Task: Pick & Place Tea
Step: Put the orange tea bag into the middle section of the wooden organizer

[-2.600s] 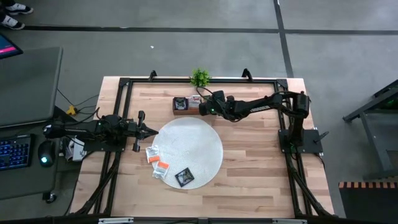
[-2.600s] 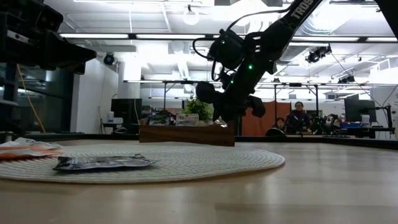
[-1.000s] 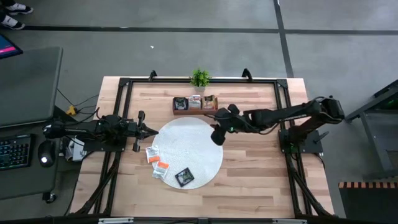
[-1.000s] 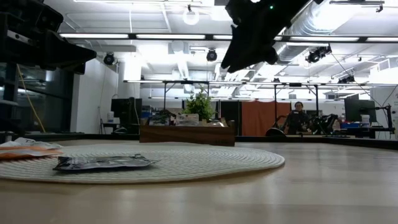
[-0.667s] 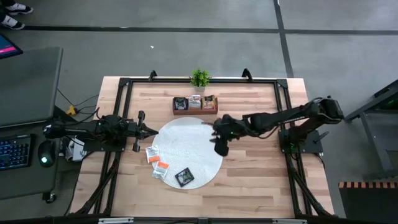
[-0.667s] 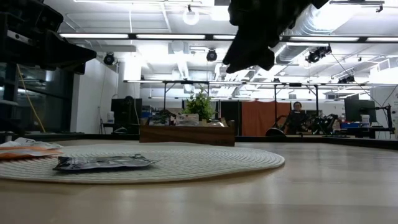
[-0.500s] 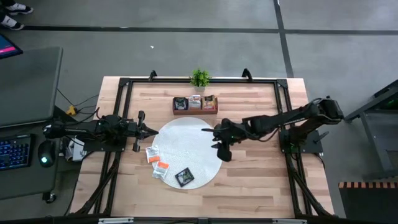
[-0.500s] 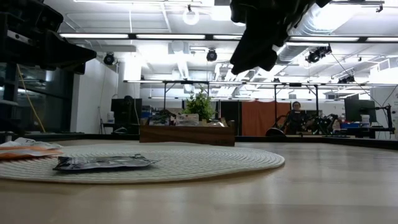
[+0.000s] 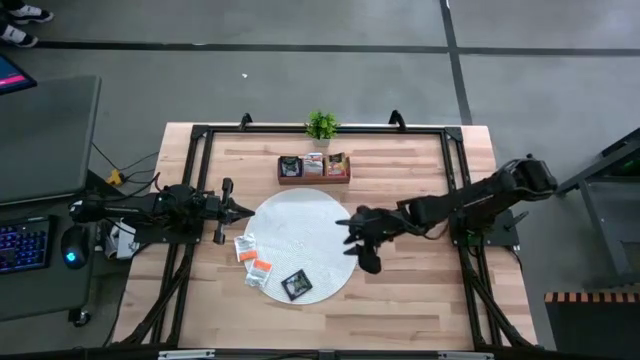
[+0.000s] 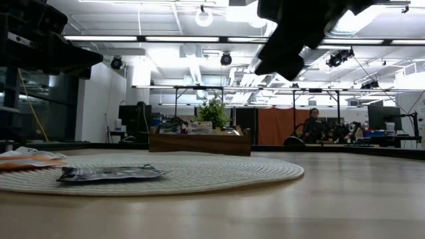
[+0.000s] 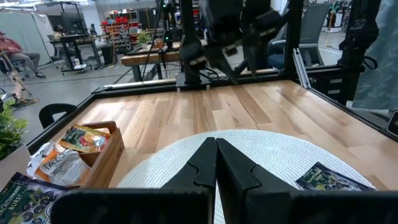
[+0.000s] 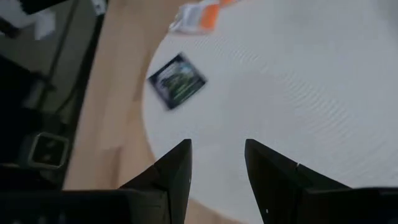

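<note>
My right gripper [image 9: 352, 236] hangs over the mat's [image 9: 300, 215] right edge, jaws parted and empty. The left gripper [image 9: 246, 211] waits at the mat's left edge, jaws clenched on nothing. The black sachet [image 9: 296, 286] lies flat near the mat's front edge; 2 orange-and-white sachets [image 9: 252, 258] sit at its left rim, and more fill the wooden tray [image 9: 313, 167]. I judge these light, thin and crinkly, likely slippery; I'd pinch the black one across an edge.

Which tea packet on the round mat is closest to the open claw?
The black tea packet, lying alone at the mat's near edge. The orange-and-white packets sit farther away, on the mat's left edge. The right claw hovers over the mat's right side.
</note>
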Robot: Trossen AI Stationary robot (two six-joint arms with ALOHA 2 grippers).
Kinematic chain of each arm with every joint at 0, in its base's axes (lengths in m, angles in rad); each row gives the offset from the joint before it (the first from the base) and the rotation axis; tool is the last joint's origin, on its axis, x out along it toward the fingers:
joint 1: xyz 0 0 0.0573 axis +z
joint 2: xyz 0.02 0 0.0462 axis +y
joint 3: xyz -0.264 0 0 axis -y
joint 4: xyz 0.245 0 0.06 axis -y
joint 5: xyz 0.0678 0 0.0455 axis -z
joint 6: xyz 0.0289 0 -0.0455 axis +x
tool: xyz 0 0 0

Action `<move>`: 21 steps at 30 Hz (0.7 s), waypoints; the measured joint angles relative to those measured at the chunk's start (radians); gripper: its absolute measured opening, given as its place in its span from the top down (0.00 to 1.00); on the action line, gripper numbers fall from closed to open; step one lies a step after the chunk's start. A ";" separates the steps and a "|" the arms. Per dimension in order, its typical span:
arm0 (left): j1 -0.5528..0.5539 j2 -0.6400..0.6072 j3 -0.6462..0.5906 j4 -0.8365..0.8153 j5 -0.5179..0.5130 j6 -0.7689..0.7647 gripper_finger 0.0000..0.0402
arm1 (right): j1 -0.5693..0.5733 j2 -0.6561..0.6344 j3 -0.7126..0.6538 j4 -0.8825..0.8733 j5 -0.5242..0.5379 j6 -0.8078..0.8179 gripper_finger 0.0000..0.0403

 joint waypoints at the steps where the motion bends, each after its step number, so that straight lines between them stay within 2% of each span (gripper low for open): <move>1: 0.000 0.000 0.000 0.000 0.000 0.000 1.00 | 0.008 -0.002 -0.024 0.028 -0.007 0.021 0.64; 4: 0.000 0.000 0.000 0.000 0.000 0.000 1.00 | 0.034 -0.027 -0.109 0.166 0.003 0.089 0.64; 10: 0.000 0.000 0.000 0.000 0.000 0.000 1.00 | 0.076 -0.095 -0.293 0.462 0.115 0.176 0.67; 21: 0.000 0.000 0.000 0.000 0.000 0.000 1.00 | 0.031 -0.342 -0.595 0.642 0.278 0.193 0.78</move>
